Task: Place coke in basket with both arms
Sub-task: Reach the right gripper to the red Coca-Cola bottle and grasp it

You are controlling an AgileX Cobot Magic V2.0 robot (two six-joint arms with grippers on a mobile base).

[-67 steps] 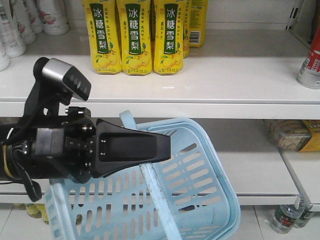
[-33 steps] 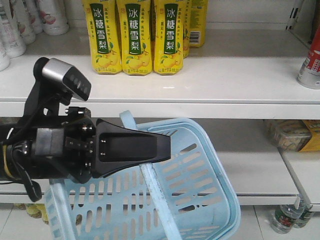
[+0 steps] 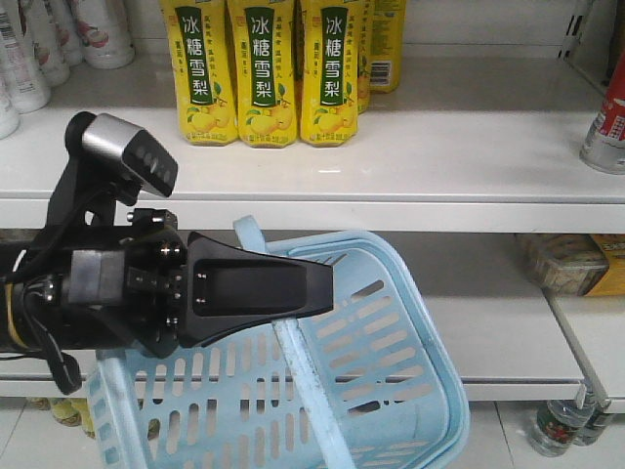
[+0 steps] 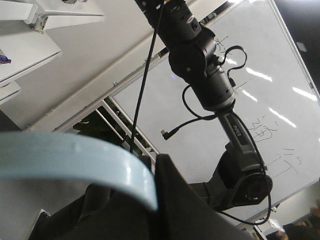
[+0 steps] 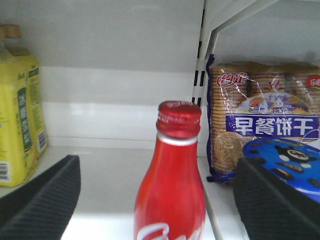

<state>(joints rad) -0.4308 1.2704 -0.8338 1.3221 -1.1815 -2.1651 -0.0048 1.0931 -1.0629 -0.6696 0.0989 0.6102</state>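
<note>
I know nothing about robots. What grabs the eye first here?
A light blue basket hangs tilted before the white shelves, its handle caught in the black left gripper. In the right wrist view, a red coke bottle stands between the open fingers of the right gripper. Yellow bottles line the upper shelf.

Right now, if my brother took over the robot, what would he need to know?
Left end effector: shut on the handle of the basket, holding it tilted off the floor.
Right end effector: open, fingers either side of the coke bottle, not touching it.
Coke bottle: upright on the white shelf.
Done: basket held up, coke bottle lined up.
To do: grip the coke bottle, put it in the basket.
</note>
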